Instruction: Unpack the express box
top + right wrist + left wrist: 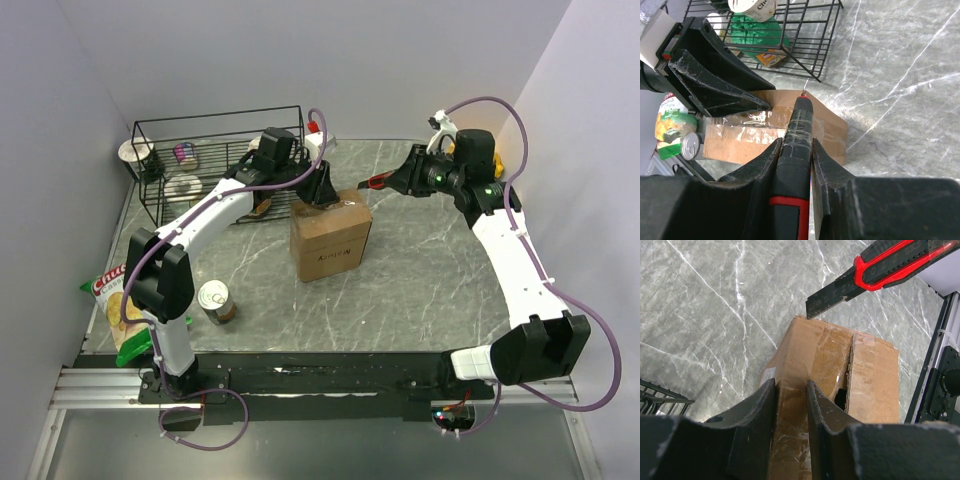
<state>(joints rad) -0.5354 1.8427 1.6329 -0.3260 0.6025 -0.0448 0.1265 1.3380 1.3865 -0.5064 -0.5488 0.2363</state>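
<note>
The brown cardboard express box [332, 240] stands at the middle of the overhead frame on the grey marbled table [430, 290]. Its taped top flaps are parted along a dark seam. The left gripper [322, 192] sits on the box's upper edge, its black fingers [760, 410] a narrow gap apart with taped cardboard showing between them; whether they pinch anything cannot be told. The right gripper [398, 182], right of centre, is clamped on a red-and-black utility knife [376, 182], whose blade tip is at the box's top corner. A black wire basket [215, 165] fills the upper left, and a tin can [216, 300] and a snack bag [112, 300] lie lower left.
</note>
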